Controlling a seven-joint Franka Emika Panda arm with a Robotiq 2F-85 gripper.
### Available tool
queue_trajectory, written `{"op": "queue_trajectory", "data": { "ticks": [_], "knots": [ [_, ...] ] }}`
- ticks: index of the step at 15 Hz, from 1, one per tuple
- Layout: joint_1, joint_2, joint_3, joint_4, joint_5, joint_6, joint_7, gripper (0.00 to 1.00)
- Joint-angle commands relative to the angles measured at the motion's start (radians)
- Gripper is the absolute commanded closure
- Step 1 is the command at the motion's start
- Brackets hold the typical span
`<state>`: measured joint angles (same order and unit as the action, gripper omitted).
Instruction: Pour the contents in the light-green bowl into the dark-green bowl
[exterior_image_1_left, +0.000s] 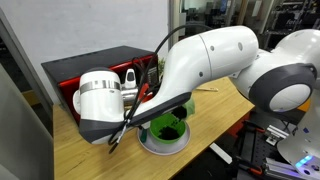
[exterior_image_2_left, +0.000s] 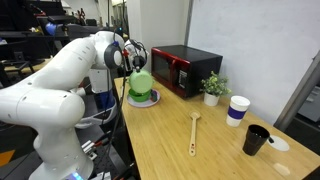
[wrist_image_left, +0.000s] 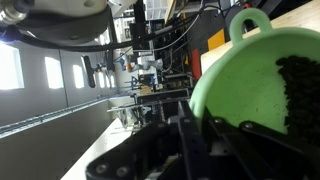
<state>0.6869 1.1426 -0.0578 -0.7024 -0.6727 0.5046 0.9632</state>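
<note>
In the wrist view my gripper (wrist_image_left: 195, 115) is shut on the rim of the light-green bowl (wrist_image_left: 250, 70), which is tipped steeply. The contents (wrist_image_left: 298, 90), dark loose bits, cling to the bowl's inner wall at the right. In an exterior view the tilted light-green bowl (exterior_image_2_left: 140, 82) hangs just above the white plate (exterior_image_2_left: 150, 101). The dark-green bowl (exterior_image_1_left: 168, 126) sits on that plate (exterior_image_1_left: 150, 147), directly below and beside my gripper (exterior_image_1_left: 145, 108). My arm leaves the light-green bowl in view there. The dark-green bowl's inside looks dark; I cannot tell what lies in it.
A red and black microwave (exterior_image_2_left: 185, 68) stands at the back of the wooden table (exterior_image_2_left: 180, 150). A small potted plant (exterior_image_2_left: 212, 88), a wooden spoon (exterior_image_2_left: 193, 132), a white cup with a blue band (exterior_image_2_left: 237, 110) and a black cup (exterior_image_2_left: 257, 140) are spread further along.
</note>
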Motion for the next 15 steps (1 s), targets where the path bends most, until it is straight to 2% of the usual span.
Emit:
{"op": "queue_trajectory", "data": {
  "ticks": [1, 15],
  "knots": [
    [0.011, 0.059, -0.036, 0.087, -0.037, -0.055, -0.079, 0.97],
    [0.056, 0.147, -0.084, 0.173, -0.128, -0.113, -0.216, 0.97]
  ]
}}
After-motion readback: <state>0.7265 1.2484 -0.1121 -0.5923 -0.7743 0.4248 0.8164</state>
